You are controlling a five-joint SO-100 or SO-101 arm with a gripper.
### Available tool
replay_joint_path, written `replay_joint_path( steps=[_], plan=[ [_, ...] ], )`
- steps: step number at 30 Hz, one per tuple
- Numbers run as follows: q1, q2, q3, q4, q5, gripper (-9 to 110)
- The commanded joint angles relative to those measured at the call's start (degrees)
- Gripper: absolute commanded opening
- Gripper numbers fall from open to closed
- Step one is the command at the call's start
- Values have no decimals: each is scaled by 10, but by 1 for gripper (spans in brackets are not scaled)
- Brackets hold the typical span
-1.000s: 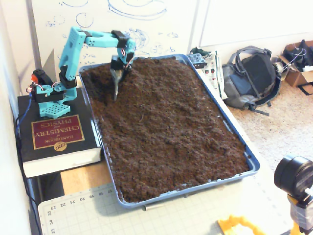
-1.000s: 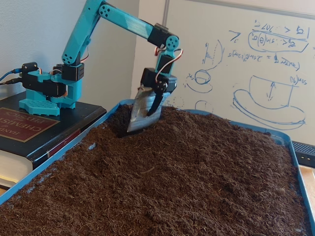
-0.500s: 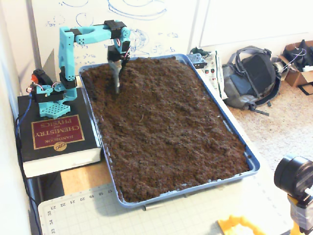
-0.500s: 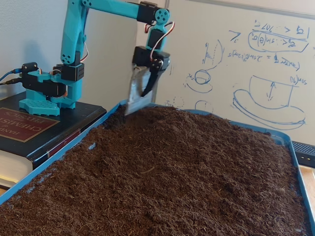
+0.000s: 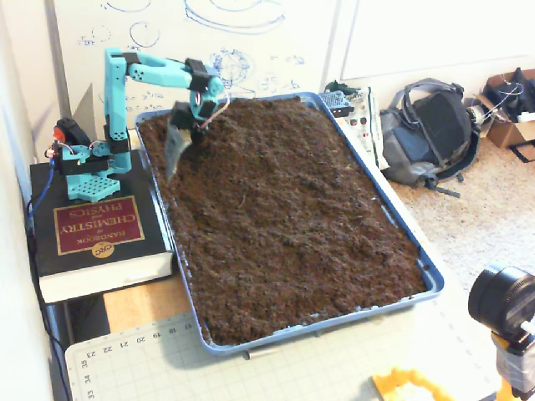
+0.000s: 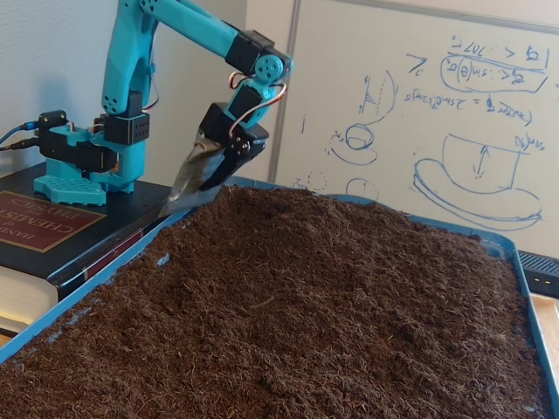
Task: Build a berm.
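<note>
A blue tray (image 5: 407,242) (image 6: 103,272) is filled edge to edge with a bed of loose dark brown soil (image 5: 284,209) (image 6: 306,305). The bed is rough and rises slightly toward the far middle in a fixed view. No long narrow berm stands out from it. My teal arm reaches over the tray's far left corner. Its black gripper (image 5: 187,124) (image 6: 231,147) is shut on a flat metal blade (image 5: 174,149) (image 6: 194,179). The blade hangs tilted, and its tip is above the soil near the tray's left rim.
The arm's base stands on a thick black book (image 5: 92,230) (image 6: 35,229) left of the tray. A backpack (image 5: 430,134) and boxes lie on the floor to the right. A camera (image 5: 506,302) stands at the front right. A whiteboard (image 6: 454,131) is behind the tray.
</note>
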Motion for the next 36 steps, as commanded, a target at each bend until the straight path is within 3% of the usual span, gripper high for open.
replay_joint_path(
  steps=[1, 7, 21, 36],
  plan=[
    [25, -11, -4, -55, -26, 1],
    [43, -40, 3, -133, -79, 1],
    [60, -127, -1, -169, -114, 1],
    [62, -151, -40, -377, -115, 1]
  ],
)
